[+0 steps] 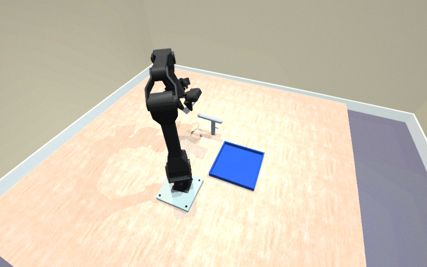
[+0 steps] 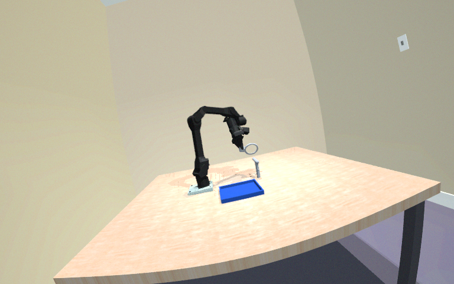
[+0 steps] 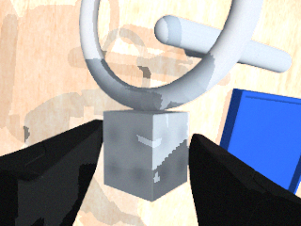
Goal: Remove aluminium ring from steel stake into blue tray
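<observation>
End effector is clamped on the tab of the aluminium ring, the tab a grey block filling the space between the two black fingers. Ring is off the stake and in the air; exterior view shows it above the level of the cross-bar, tilted well away from flat. In the wrist view the ring's curve passes across part of the cross-bar. Stake stands upright on the counter. Blue tray lies flat on the counter beside the arm's pale base plate, nothing in it. In the exterior view, the counter's near edge runs below the tray, well apart from it; its far corner lies beyond the stake. Ring not yet in tray.
</observation>
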`<state>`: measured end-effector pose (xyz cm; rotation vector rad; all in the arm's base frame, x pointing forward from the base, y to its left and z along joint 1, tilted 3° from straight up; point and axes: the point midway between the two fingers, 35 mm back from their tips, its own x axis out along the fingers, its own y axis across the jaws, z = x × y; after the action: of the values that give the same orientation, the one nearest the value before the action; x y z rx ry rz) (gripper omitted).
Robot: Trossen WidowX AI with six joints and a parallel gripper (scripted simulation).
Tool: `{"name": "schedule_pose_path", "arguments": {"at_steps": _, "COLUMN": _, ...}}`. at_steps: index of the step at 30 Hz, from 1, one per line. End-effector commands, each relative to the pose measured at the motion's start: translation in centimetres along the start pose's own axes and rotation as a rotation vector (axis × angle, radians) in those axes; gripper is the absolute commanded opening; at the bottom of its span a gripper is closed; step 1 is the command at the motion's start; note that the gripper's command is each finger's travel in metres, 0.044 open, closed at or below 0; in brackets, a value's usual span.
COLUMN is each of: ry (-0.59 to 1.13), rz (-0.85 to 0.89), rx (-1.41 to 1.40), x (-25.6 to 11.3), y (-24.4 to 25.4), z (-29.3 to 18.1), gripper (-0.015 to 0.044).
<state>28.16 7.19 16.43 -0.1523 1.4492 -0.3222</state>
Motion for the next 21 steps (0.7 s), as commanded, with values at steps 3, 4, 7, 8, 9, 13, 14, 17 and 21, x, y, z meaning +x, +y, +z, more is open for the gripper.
{"name": "schedule_pose_path", "arguments": {"at_steps": 3, "ry": -0.001, "rz": 0.001, "rx": 0.003, "x": -0.9, "y": -0.3, "z": 0.1, "gripper": 0.0000}}
{"name": "schedule_pose_path", "arguments": {"at_steps": 4, "ry": -0.001, "rz": 0.001, "rx": 0.003, "x": -0.9, "y": -0.3, "z": 0.2, "gripper": 0.0000}}
{"name": "schedule_pose_path", "arguments": {"at_steps": 7, "ry": -0.002, "rz": 0.001, "rx": 0.003, "x": -0.9, "y": -0.3, "z": 0.7, "gripper": 0.0000}}
{"name": "schedule_pose_path", "arguments": {"at_steps": 8, "ry": -0.002, "rz": 0.001, "rx": 0.003, "x": -0.9, "y": -0.3, "z": 0.8, "gripper": 0.0000}}
{"name": "schedule_pose_path", "arguments": {"at_steps": 9, "ry": -0.002, "rz": 0.001, "rx": 0.003, "x": -0.9, "y": -0.3, "z": 1.0, "gripper": 0.0000}}
{"name": "schedule_pose_path", "arguments": {"at_steps": 13, "ry": -0.002, "rz": 0.001, "rx": 0.003, "x": -0.9, "y": -0.3, "z": 1.7, "gripper": 0.0000}}
{"name": "schedule_pose_path", "arguments": {"at_steps": 14, "ry": -0.003, "rz": 0.001, "rx": 0.003, "x": -0.9, "y": -0.3, "z": 1.8, "gripper": 0.0000}}
{"name": "schedule_pose_path", "arguments": {"at_steps": 17, "ry": -0.003, "rz": 0.001, "rx": 0.003, "x": -0.9, "y": -0.3, "z": 2.3, "gripper": 0.0000}}
{"name": "schedule_pose_path", "arguments": {"at_steps": 21, "ry": -0.003, "rz": 0.002, "rx": 0.003, "x": -0.9, "y": -0.3, "z": 3.0, "gripper": 0.0000}}
